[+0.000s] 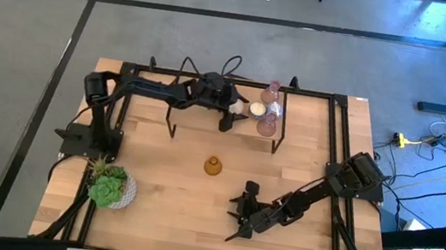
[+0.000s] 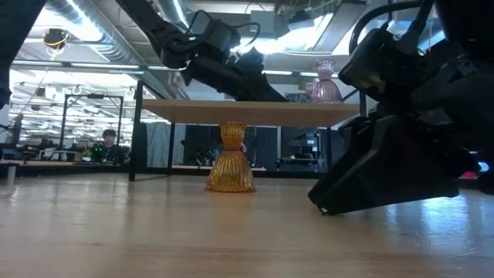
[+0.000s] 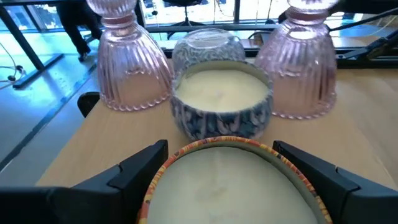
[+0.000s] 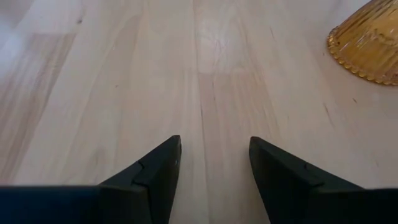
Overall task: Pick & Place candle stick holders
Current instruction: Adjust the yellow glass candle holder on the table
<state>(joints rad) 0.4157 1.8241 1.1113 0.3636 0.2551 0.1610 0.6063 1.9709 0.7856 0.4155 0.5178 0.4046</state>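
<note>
1. Shelf (image 1: 318, 120) on black legs carries most of the holders; the left wrist view alone reveals their detail: two pink ribbed glass holders (image 3: 127, 68) flank a blue-patterned cup of cream wax (image 3: 222, 102).
2. In that same view the left gripper (image 3: 227, 168) grasps a second cream-filled cup (image 3: 227, 186) with a coloured rim, its fingers (image 3: 134, 171) pressed to either side, just in front of the patterned cup.
3. From above, only pale dots and pink blurs show on the shelf.
4. The amber holder (image 1: 213, 168) stands alone on the table in front of the shelf; the low view shows its ribbed hourglass shape.
5. The right gripper (image 4: 214, 168) lies low on the bare wood near the amber holder, fingers parted and empty.
6. Count: two pink, two cream, one clear, one amber.
7. One succulent in a white pot (image 1: 109, 186) sits well left of the amber holder.
</note>
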